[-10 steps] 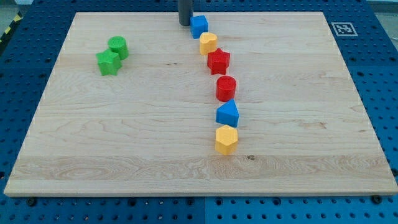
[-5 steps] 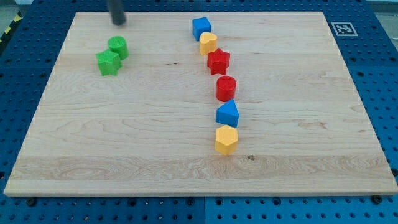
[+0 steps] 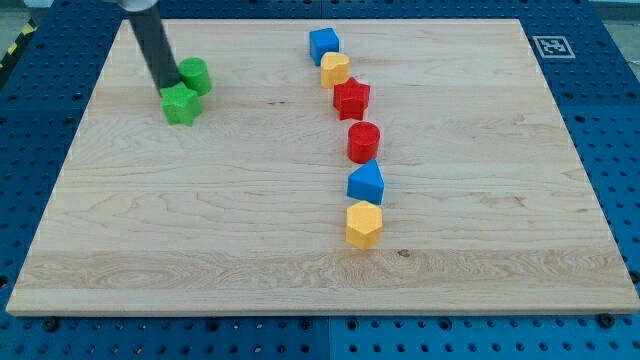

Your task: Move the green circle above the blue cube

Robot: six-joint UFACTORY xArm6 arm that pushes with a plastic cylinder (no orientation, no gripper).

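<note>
The green circle [image 3: 195, 75] sits at the board's upper left, touching the green star [image 3: 182, 104] just below-left of it. My tip [image 3: 164, 89] stands against their left side, touching the star's top and the circle's left edge. The blue cube [image 3: 322, 44] is at the top centre of the board, at the head of a column of blocks, well to the right of the green pair.
Below the blue cube runs a line: yellow block [image 3: 335, 70], red star [image 3: 351, 99], red cylinder [image 3: 363, 142], blue block [image 3: 366, 184], yellow block [image 3: 364, 224]. The wooden board [image 3: 500, 200] lies on a blue perforated table. A marker tag [image 3: 552, 46] is at top right.
My tip swept left from beside the blue cube across the board's top, then moved level to the green pair's left side. The green circle and star shifted slightly right.
</note>
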